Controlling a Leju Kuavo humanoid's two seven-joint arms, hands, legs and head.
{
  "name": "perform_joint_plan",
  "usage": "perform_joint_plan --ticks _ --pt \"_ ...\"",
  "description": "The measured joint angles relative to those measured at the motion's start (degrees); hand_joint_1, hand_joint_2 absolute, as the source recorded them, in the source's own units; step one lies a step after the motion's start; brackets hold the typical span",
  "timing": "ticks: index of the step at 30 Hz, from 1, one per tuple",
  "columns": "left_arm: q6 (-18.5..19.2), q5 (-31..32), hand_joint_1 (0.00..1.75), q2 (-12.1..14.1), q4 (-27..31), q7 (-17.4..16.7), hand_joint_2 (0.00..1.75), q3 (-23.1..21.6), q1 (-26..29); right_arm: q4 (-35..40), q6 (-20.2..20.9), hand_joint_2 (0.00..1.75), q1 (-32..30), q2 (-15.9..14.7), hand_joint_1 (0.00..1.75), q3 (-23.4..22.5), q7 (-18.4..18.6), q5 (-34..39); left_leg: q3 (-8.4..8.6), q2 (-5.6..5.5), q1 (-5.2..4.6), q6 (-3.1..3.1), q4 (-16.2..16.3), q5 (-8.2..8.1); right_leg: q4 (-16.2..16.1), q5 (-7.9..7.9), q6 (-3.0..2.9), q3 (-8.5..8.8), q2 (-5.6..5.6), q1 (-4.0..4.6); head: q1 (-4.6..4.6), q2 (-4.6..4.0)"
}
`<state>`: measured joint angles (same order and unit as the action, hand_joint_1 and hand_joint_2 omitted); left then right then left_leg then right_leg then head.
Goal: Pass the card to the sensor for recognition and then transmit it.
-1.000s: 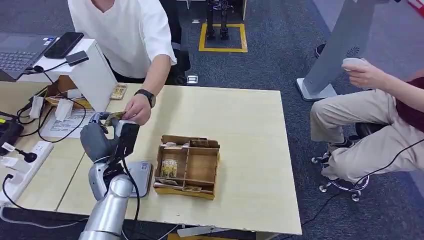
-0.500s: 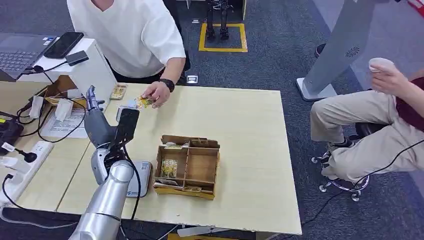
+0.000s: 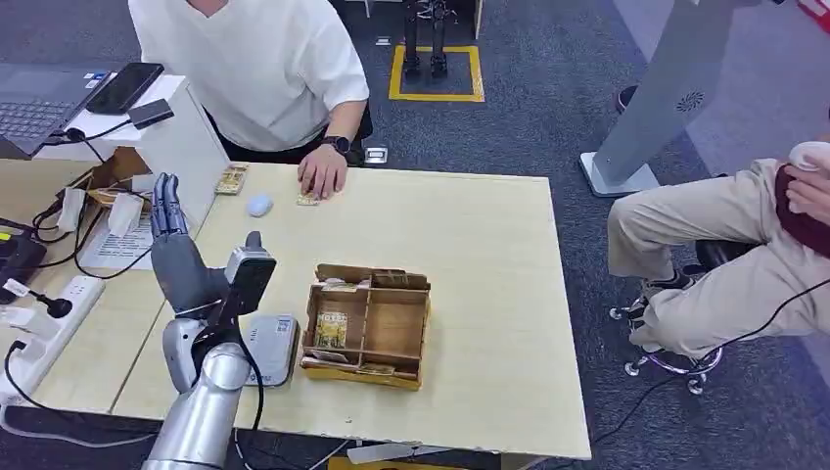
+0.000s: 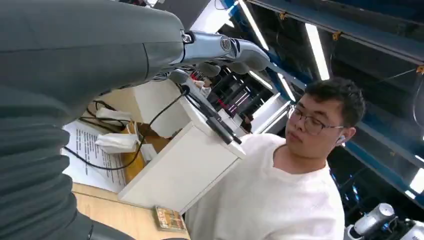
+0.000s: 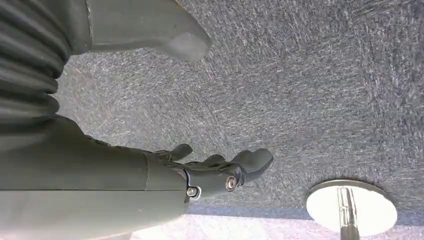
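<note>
My left hand is raised above the table's left part, fingers straight up and close together, thumb out, holding nothing. Its fingers stretch out in the left wrist view as well. The card lies on the table's far edge under the fingertips of a person in a white shirt. The flat grey-white sensor lies on the table just behind my left forearm. My right hand hangs over grey carpet, fingers loosely apart and empty.
A wooden divided box with cards in it stands at mid-table. A small white object and a card stack lie near the far edge. A white stand, cables and a power strip crowd the left. A seated person is at the right.
The person took the card from my left hand and carried it to the table's far edge. My left hand opened and rose a little.
</note>
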<state>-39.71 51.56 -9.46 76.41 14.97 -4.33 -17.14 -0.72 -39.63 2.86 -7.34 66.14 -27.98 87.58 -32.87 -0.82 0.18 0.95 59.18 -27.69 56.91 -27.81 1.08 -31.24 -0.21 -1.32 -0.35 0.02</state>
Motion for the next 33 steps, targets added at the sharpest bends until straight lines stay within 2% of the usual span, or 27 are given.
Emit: perform_joint_plan --ticks 3,9,11,14,20,23,26,30,33 --pt "0.0 1.0 0.00 0.0 2.4 2.1 1.75 0.0 2.0 0.0 0.0 1.75 -0.1 0.0 0.00 -0.2 -0.3 0.0 0.02 0.02 0.00 -0.01 0.0 0.01 0.0 0.01 0.00 0.01 0.03 0.00 0.00 -0.02" --pt "-0.1 -1.8 0.00 -2.4 9.9 12.7 1.75 0.0 10.0 0.0 0.0 1.75 -1.3 0.0 0.00 -2.2 -1.6 -0.2 -0.04 0.00 0.00 0.01 0.0 -0.02 0.0 -0.01 0.01 -0.02 0.01 0.00 0.00 -0.02" --pt "-0.2 1.0 0.00 -3.6 12.4 15.5 1.75 0.1 12.6 0.0 0.0 1.75 -1.7 0.0 0.00 -2.9 -1.7 -0.2 -0.07 0.00 -0.01 0.01 0.0 -0.05 0.0 -0.04 0.04 -0.04 0.01 0.00 0.00 0.00" --pt "-0.2 8.9 0.00 -5.6 16.3 19.1 1.75 1.2 15.7 0.0 0.0 1.75 -2.1 0.0 0.00 -3.2 -1.7 -0.2 -0.08 0.01 -0.01 0.01 0.0 -0.06 0.0 -0.04 0.04 -0.04 0.01 -0.01 0.00 0.00" --pt "-0.2 14.1 0.00 -6.4 20.2 24.3 1.75 2.1 18.7 0.0 0.0 1.75 -2.3 0.0 0.00 -3.6 -1.6 -0.6 -0.04 0.00 0.00 0.00 0.0 -0.04 0.0 -0.03 0.04 -0.02 -0.02 0.00 -0.02 -0.02" --pt "-0.2 20.1 0.00 -6.5 21.0 24.6 1.75 2.1 20.3 0.0 0.0 1.75 -2.3 0.0 0.00 -3.6 -1.4 -0.8 -0.04 0.00 0.00 0.02 0.0 -0.01 0.0 -0.03 0.04 -0.02 -0.03 0.00 0.00 -0.02" --pt "-0.2 29.7 0.00 -6.4 21.2 22.6 1.75 2.1 21.0 0.0 0.0 1.75 -2.1 0.0 0.00 -3.6 -1.4 -1.2 -0.04 -0.01 0.00 0.02 0.0 -0.01 0.0 -0.03 0.04 -0.01 -0.03 0.00 0.02 -0.02" --pt "-0.2 33.2 0.00 -6.3 21.2 20.3 1.75 2.1 21.6 0.0 0.0 1.75 -1.9 0.0 0.00 -3.6 -0.9 -1.4 -0.05 -0.02 0.00 0.02 0.0 -0.01 0.0 -0.03 0.05 -0.02 -0.05 0.00 0.02 0.00" --pt "-0.2 36.9 0.00 -5.3 21.2 15.8 1.75 2.0 21.8 0.0 0.0 1.75 -1.8 0.0 0.00 -3.6 -0.7 -1.8 -0.05 0.00 0.00 0.02 0.0 -0.01 0.0 -0.03 0.04 -0.03 -0.03 0.00 0.02 -0.02"
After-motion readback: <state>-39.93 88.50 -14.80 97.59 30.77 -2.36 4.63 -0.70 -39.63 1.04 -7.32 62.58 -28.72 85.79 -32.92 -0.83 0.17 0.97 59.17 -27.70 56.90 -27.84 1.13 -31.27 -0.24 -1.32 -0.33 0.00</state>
